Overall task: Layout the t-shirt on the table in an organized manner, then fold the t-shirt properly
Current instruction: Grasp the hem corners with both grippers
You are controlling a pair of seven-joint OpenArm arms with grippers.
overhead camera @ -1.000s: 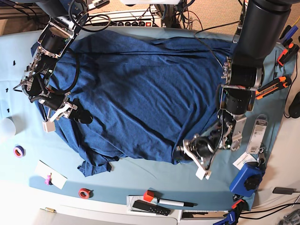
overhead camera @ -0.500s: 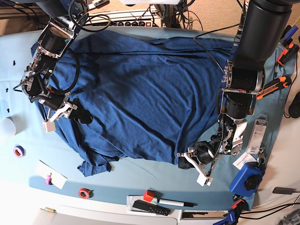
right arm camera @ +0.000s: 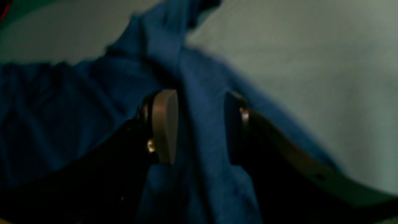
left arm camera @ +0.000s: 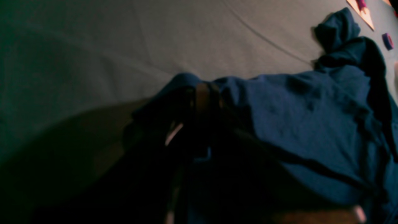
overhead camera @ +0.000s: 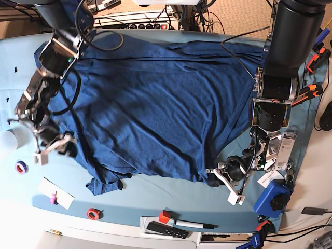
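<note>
Nearest to us, along the front strip of the table (overhead camera: 155, 194), we count two small rolls of tape (one red (overhead camera: 93, 213), one purple (overhead camera: 21, 167)), one white card (overhead camera: 56, 193) with a pink bit on it, one black remote (overhead camera: 166, 230), one marker (overhead camera: 193, 224) and one blue box (overhead camera: 273, 198).

Behind these lies one t-shirt (overhead camera: 155, 104), dark navy, spread wide over the teal cloth, with many slanted wrinkles. One sleeve (overhead camera: 106, 182) is bunched at the front edge.

We see two grippers. The left gripper (overhead camera: 228, 175) is low at the front corner of the shirt on the base view's right side. Its wrist view is very dark and blurred: a lump of navy cloth (left arm camera: 186, 90) sits at the fingertips, but we cannot tell how far the jaws stand apart.

The right gripper (right arm camera: 197, 124) is at the shirt's edge on the other side. Its two pads (right arm camera: 164, 124) stand somewhat apart, with a thick fold of the shirt (right arm camera: 205, 130) between them, but it is not gripping the cloth.

At the far edge of the table there are cables and a power strip (overhead camera: 150, 22).
</note>
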